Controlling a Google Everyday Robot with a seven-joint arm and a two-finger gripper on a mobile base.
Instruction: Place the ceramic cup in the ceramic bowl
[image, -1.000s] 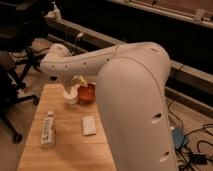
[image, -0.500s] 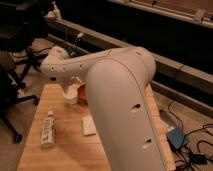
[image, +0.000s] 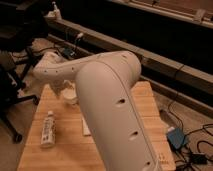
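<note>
Cup (image: 71, 98), cream and round, is at the far left part of the wooden table (image: 60, 155), directly under the end of the robot arm (image: 115, 115). Only its near side shows, and whether it rests on the boards or is lifted off them cannot be told. Gripper (image: 67, 90) is at the same spot, pointing down at the cup and merging with it in outline; whether it is wide, narrow or holding the cup cannot be told.

Nearest item: the thick white link of the arm, rising from the near edge, filling the middle of the view and covering the middle of the table. Small dark holes run along its side.

On the near left of the table a white plastic bottle (image: 47, 130) lies on its side, cap toward the far end, label showing. Between bottle and arm lies a small flat white packet (image: 86, 128), its right edge under the arm. Both are nearer than the cup and apart from each other.

On the floor to the right, a blue box (image: 175, 137) with dark cables beside it. At far left, a black office chair (image: 12, 80). Beyond the table a long dark ledge (image: 165, 67) runs left to right, with a small pale bottle (image: 54, 9) standing at its far left end
</note>
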